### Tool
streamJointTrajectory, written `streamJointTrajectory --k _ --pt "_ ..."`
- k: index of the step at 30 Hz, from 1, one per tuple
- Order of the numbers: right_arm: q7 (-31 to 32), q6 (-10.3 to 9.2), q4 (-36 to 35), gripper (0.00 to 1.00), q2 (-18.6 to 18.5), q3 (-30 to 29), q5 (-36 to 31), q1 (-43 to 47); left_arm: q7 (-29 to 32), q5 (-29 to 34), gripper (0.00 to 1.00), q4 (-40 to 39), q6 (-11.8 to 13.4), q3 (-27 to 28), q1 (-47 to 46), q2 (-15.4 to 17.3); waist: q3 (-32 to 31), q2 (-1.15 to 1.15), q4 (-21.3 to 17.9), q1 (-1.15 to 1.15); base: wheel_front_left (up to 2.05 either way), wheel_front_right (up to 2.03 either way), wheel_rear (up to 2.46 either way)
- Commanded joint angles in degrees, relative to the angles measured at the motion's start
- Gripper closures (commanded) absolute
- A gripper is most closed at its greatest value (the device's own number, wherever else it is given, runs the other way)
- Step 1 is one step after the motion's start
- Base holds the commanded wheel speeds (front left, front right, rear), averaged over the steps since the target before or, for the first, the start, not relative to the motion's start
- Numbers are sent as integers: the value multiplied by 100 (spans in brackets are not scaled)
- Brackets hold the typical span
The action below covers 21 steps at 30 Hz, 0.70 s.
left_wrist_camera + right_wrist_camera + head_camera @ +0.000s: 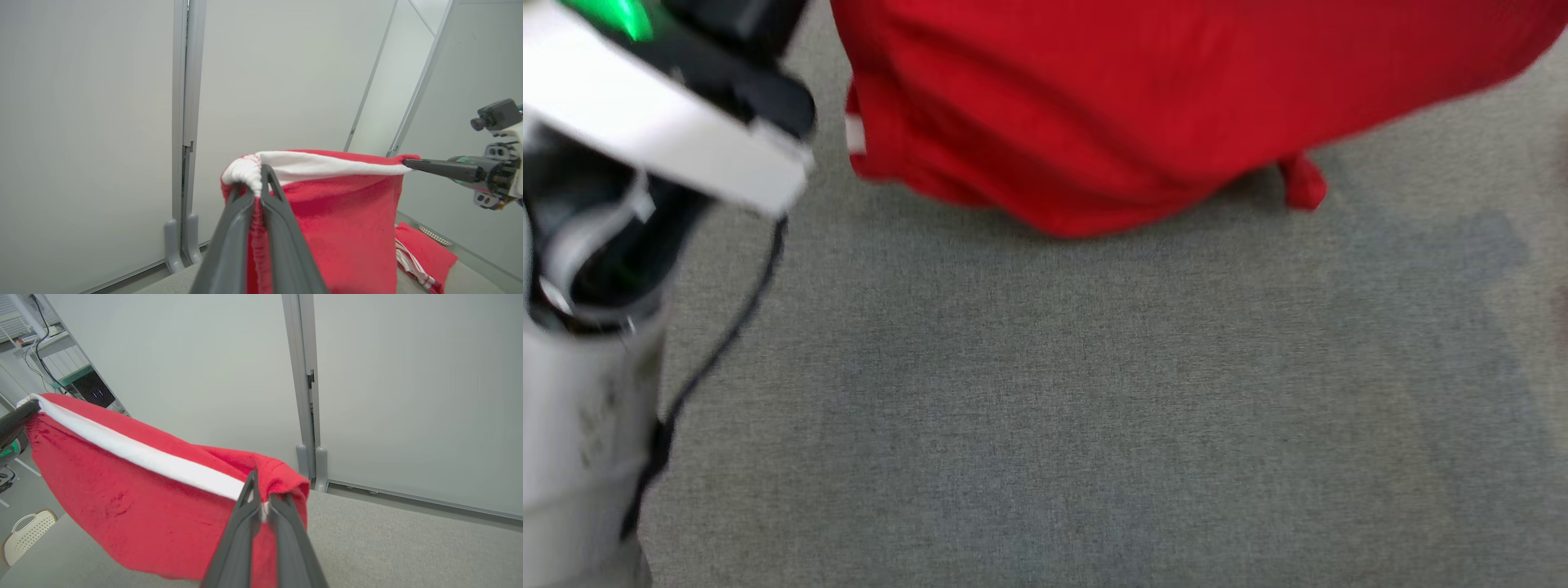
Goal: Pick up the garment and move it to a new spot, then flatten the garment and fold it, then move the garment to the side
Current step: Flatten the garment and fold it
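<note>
A: Holding what, at the left end effector (253,179)?
B: Pinching the garment (343,228) by the bunched end of its white band (318,165), fingers pressed together on the cloth.
A: And at the right end effector (263,494)?
B: Same: closed tight on the band's other end, with red cloth draped over the tips.
A: Lying which way, then?
B: Strung left to right between the two, long axis along the band, sagging slightly in the middle. Hanging down from both like a curtain, so below and between the tips, not ahead of them.
A: Nearer to which arm?
B: Neither. Gripped at both ends, well apart.
A: Touching the table (1045,408)?
B: Hard to tell. From the head, hanging at the far side with the lower edge close over the grey top. Maybe brushing it, maybe just clear.
A: Anything else down there?
B: Another red-and-white cloth (425,253), lying on the table below the right end.
A: Step in hand?
B: Probably carrying to the new spot. Calls for moving both arms together at the same spacing, then lowering hem first to lay it flat.
</note>
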Motion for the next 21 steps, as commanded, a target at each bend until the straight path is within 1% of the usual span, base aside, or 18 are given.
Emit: streamJointTrajectory --k 1,3,5,6,9,11,12,14,16,18,19,21 --pt "97 1 412 100 278 37 -325 -906 -123 83 100 492 -16 82 -852 -22 876 0 76 0 0 0 0" --pt "-3 1 1028 100 675 42 -782 -1950 -256 183 100 1188 -15 58 -1753 -70 1148 0 66 0 0 0 0" --pt "-250 -1 1872 100 1237 -103 -1209 -2849 -542 323 100 1887 -19 23 -2579 -116 1350 0 59 0 0 0 0" --pt "-417 -1 2279 100 1476 -184 -1492 -3250 -668 410 100 2256 -15 -87 -2920 -89 1399 0 49 0 0 0 0" --pt "-1025 -1 3267 100 1997 -408 -2189 -4317 -1215 566 100 3185 -15 -328 -3855 -69 1529 0 33 0 0 0 0" --pt "-1376 -1 3703 100 2303 -473 -2435 -4816 -1617 626 100 3670 -15 -444 -4357 -112 1673 0 30 0 0 0 0" --pt "-1564 -1 3848 100 2397 -475 -2536 -4998 -1819 648 100 3845 -15 -541 -4548 -125 1761 0 21 0 0 0 0" --pt "-1891 -1 4034 100 2551 -354 -2583 -5164 -2291 699 100 4155 -16 -745 -4791 -118 1871 0 13 0 0 0 0" --pt "-2207 0 4123 100 2568 -173 -2534 -5120 -2680 601 100 4392 -17 -979 -4820 -133 1889 0 5 0 0 0 0" --pt "-2499 0 4138 100 2551 39 -2373 -4916 -3010 489 100 4609 -17 -1221 -4682 -56 1874 0 -7 0 0 0 0" --pt "-2499 0 4138 100 2551 39 -2373 -4916 -3010 489 100 4609 -17 -1221 -4682 -56 1874 0 -7 0 0 0 0" --pt "-2734 1 4035 100 2569 289 -2043 -4464 -3331 371 100 4737 -21 -1569 -4356 18 1804 0 -15 0 0 0 0"
